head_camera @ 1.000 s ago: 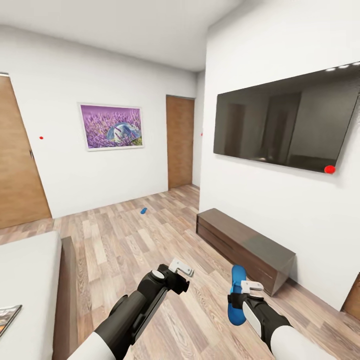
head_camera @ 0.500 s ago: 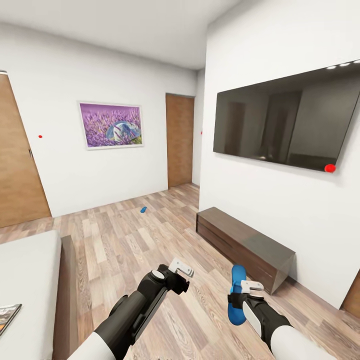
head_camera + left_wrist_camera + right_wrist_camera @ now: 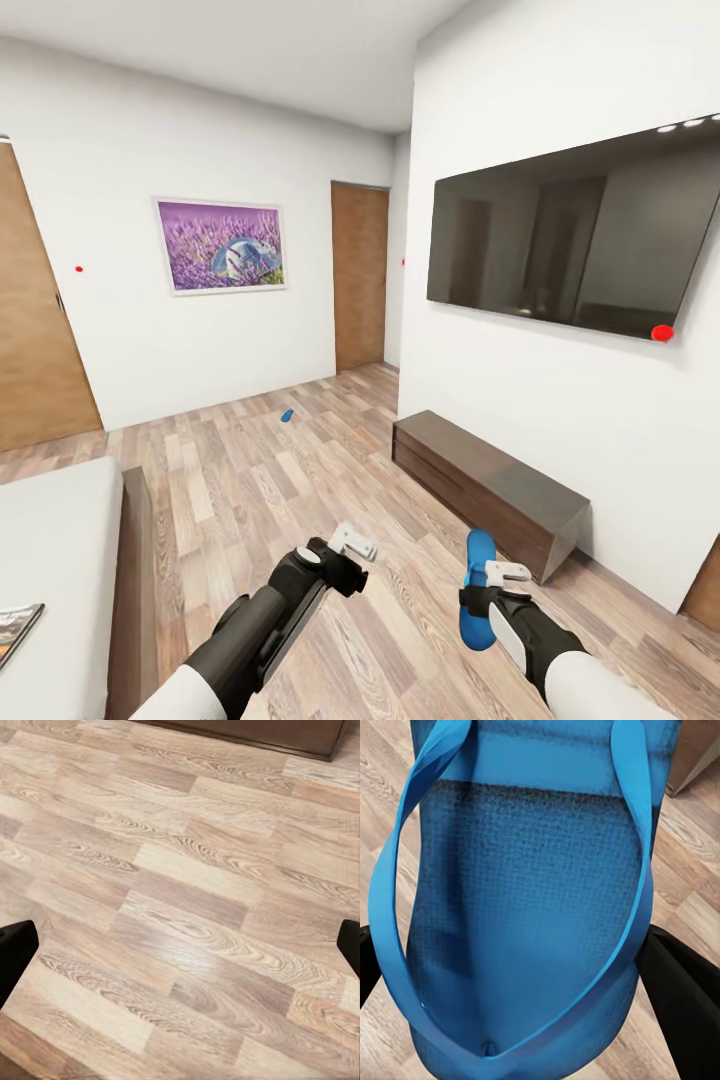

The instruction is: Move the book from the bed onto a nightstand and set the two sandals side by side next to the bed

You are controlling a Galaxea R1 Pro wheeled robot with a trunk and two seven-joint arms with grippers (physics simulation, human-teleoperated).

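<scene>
I count two blue sandals: one (image 3: pixel 478 590) is clamped in my right end effector (image 3: pixel 487 596) above the floor (image 3: pixel 250 490), the other sandal (image 3: pixel 287 415) lies far off on the planks near the far wall. My left end effector (image 3: pixel 350 548) hangs spread wide, holding nothing. One book (image 3: pixel 15 630) lies on the bed (image 3: pixel 60 560) at near left.
</scene>
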